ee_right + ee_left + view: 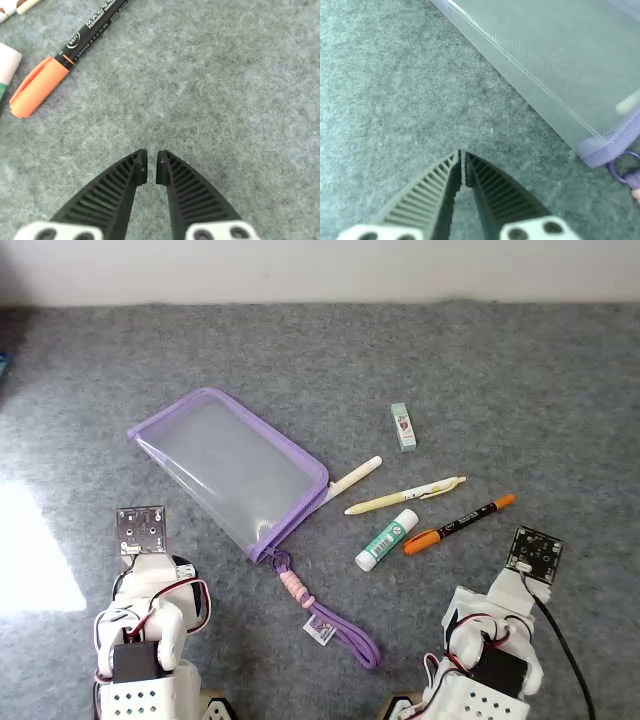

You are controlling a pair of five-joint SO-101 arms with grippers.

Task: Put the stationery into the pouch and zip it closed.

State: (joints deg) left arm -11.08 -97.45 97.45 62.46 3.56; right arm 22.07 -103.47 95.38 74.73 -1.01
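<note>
One end of the cream pen (355, 478) is meeting the purple edge of the pouch (232, 472), and I cannot tell whether that end is sitting inside or only against it. Whether the zip is standing open is also hard to make out. In the right wrist view the orange marker (60, 55) and the glue stick (6, 65) are running off the frame.

Both arms are sitting folded at the near edge of the grey counter (500, 360), the left one near the pouch's long side and the right one near the marker. The left tool (462, 167) is pointing down at the counter, clenched tip to tip on nothing. The right tool (148, 167) is pointing down too, all but clenched, with a sliver showing between its tips, and it is grasping nothing.

One clear pouch is lying flat at an angle, its strap (330, 625) trailing toward the arms. Five pieces are lying beside it: one eraser (403, 426), two pens, cream and yellow (405, 496), one glue stick and one marker.
</note>
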